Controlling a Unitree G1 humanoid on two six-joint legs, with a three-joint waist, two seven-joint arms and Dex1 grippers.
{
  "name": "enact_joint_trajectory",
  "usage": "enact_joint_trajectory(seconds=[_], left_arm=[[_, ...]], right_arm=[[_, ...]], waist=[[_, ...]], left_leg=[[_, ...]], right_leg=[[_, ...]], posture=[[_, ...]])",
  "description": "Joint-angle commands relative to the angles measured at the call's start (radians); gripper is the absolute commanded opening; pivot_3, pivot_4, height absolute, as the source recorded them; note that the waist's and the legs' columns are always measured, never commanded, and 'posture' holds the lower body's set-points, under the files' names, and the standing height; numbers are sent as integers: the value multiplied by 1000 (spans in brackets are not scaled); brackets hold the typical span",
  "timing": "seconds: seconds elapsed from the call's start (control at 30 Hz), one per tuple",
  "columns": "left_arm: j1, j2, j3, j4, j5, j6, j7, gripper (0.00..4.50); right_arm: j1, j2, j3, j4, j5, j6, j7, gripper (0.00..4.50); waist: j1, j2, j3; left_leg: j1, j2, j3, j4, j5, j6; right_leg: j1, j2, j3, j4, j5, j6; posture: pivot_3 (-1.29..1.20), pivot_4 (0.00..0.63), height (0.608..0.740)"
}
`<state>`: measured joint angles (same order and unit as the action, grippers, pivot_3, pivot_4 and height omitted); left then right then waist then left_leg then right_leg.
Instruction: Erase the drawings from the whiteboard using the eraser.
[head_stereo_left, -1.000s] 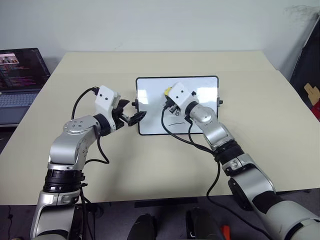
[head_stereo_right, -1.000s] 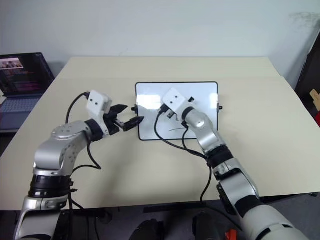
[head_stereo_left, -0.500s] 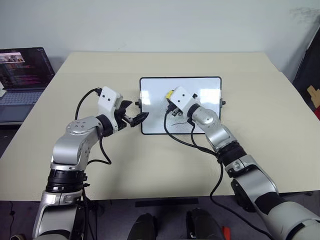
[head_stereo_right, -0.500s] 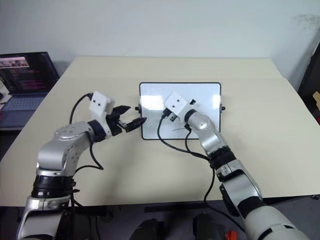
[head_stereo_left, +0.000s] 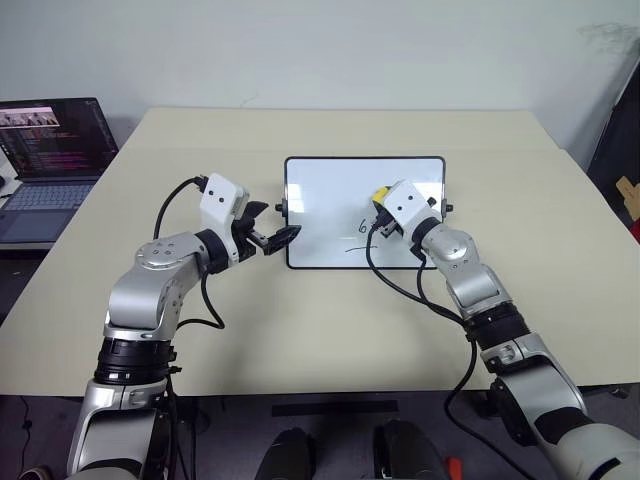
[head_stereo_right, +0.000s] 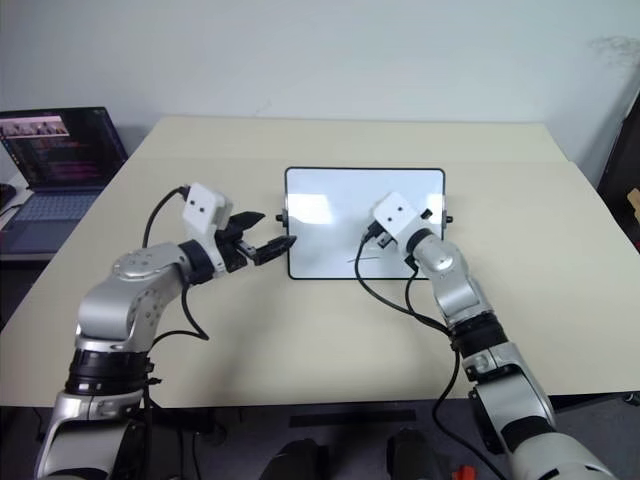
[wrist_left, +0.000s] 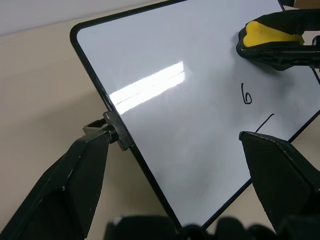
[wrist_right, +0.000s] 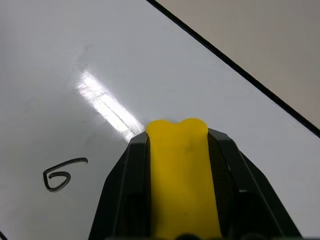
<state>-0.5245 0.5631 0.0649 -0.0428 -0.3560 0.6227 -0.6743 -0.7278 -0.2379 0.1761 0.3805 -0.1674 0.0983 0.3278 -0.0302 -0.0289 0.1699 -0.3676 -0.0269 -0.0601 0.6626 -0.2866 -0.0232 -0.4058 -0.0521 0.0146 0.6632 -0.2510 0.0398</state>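
The whiteboard (head_stereo_left: 330, 200) lies flat in the middle of the table. A black "6" (head_stereo_left: 362, 227) and a short underline (head_stereo_left: 358, 248) are drawn on it near its front edge. My right gripper (head_stereo_left: 383, 205) is shut on the yellow eraser (wrist_right: 182, 175), which is down at the board just beyond and to the right of the "6" (wrist_right: 62, 175). At the board's left edge my left gripper (head_stereo_left: 268, 224) is open. Its fingers straddle the front left part of the frame, and one finger (wrist_left: 75, 175) is near the side knob (wrist_left: 111, 131).
An open laptop (head_stereo_left: 50, 140) stands off the table's left side. Black cables hang from both wrists over the table (head_stereo_left: 300, 330). Dark items stand at the far right edge (head_stereo_left: 620, 150). Bare tabletop surrounds the board.
My right gripper has slid the eraser to the right across the board, past the "6" and the underline. The left gripper has held still at the board's left edge. The camera shifted slightly.
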Motion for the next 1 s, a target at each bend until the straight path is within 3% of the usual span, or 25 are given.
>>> enact_joint_trajectory(seconds=[0.03,0.23,0.43,0.6,0.83,1.0], left_arm=[[-12,14,2,-40,-16,-26,-41,4500],[55,71,-32,-93,-22,-65,-178,4500],[84,93,-51,-92,-5,-74,-219,4500],[71,90,-48,-69,-6,-69,-215,4500],[68,96,-56,-68,-4,-67,-227,4500],[79,104,-44,-74,-6,-61,-228,4500]], right_arm=[[16,40,-49,-167,110,16,44,1174],[132,-21,-24,-389,106,49,105,1174],[218,-72,48,-432,20,10,107,1174],[176,-39,52,-361,-17,-5,47,1174],[44,6,60,-110,-76,-69,-44,1174],[33,18,100,12,-115,-78,-39,1174]], waist=[[-2,0,1],[-2,1,1],[-1,1,1],[-4,1,1],[-3,1,2],[-4,1,1]], left_leg=[[0,0,0,0,0,0],[-4,2,2,-1,0,-1],[-6,2,1,-1,-1,0],[-6,2,2,0,-1,0],[-6,2,2,0,-1,0],[-6,2,3,-1,-1,0]], right_leg=[[-1,0,0,0,0,0],[-5,1,1,-3,-1,0],[-6,1,1,-4,-1,0],[-6,1,1,-2,-1,0],[-6,1,1,-2,-1,0],[-7,1,1,-3,-1,0]], posture=[[0,150,740],[0,150,740],[0,150,740],[0,150,740],[0,150,740],[0,150,740]])
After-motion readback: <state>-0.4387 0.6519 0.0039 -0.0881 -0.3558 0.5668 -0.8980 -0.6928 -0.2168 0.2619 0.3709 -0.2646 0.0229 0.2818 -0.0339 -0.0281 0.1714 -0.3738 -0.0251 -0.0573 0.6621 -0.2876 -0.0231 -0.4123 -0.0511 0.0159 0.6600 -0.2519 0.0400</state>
